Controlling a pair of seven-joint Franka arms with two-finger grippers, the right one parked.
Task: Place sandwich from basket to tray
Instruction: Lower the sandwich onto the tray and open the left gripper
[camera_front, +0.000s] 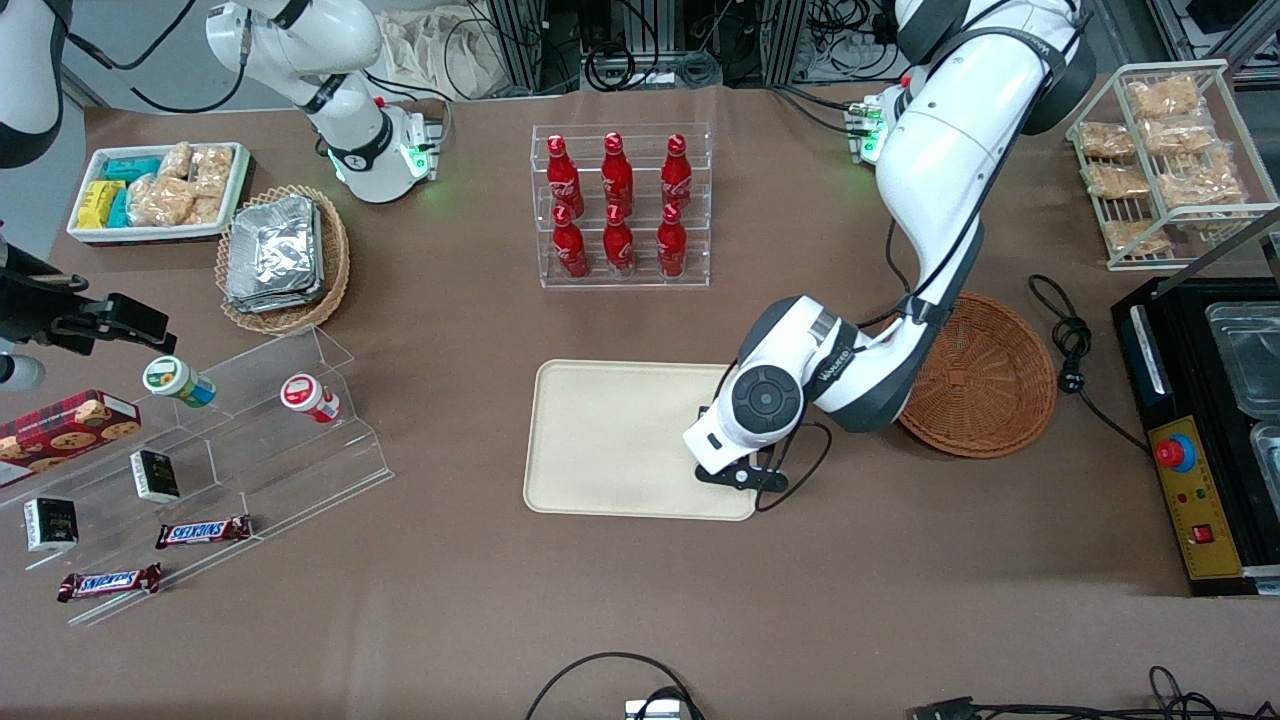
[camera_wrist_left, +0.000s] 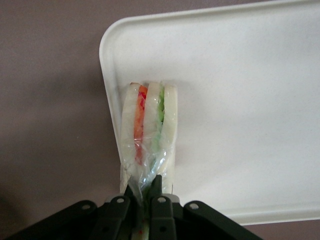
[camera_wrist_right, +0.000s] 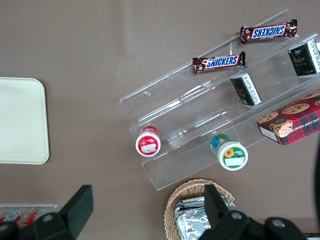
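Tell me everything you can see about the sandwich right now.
The sandwich is a small wedge of white bread slices with orange-red and green filling between them, sealed in clear wrap. The gripper is shut on the wrap's bunched end. The sandwich is over the cream tray, close to a rounded corner at its rim. Whether it rests on the tray is unclear.

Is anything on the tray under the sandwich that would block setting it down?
Nothing visible does. The hand is shut on the sandwich over the tray, near the corner closest to the basket. The tray surface around it looks bare.
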